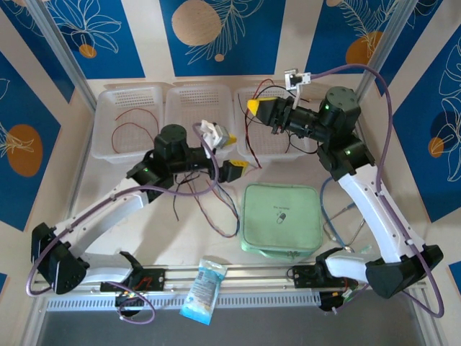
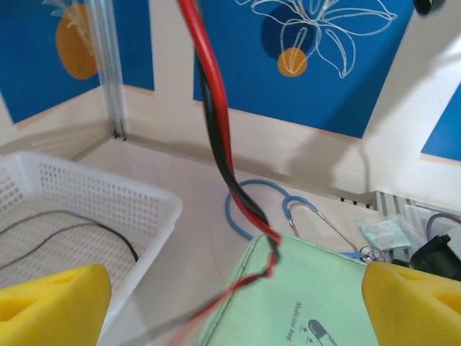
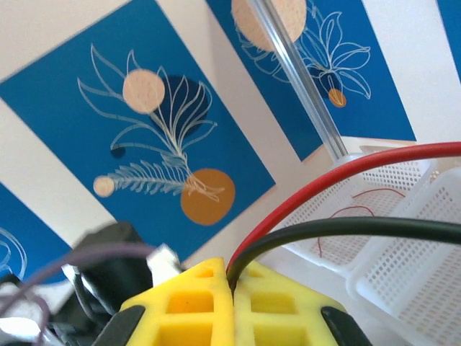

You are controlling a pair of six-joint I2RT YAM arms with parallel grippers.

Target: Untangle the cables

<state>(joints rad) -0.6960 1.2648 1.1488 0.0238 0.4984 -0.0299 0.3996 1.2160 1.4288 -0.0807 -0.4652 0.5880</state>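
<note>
Cables [image 3: 338,228], one red and one black, are clenched in the right jaws above the far right white basket [image 1: 266,148]. The left jaws stand released, the twisted pair [image 2: 220,130] hanging between their tips, touching neither, over the green pouch [image 2: 317,303] on the near worktop [image 1: 94,184]. Another red cable [image 1: 133,124] lies in the far left basket [image 1: 108,97].

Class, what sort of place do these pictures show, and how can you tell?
Probably a robotics lab test cell: left arm and right arm bolted to a table rail, white sorting baskets, and printed blue panels on metal posts walling it in.
</note>
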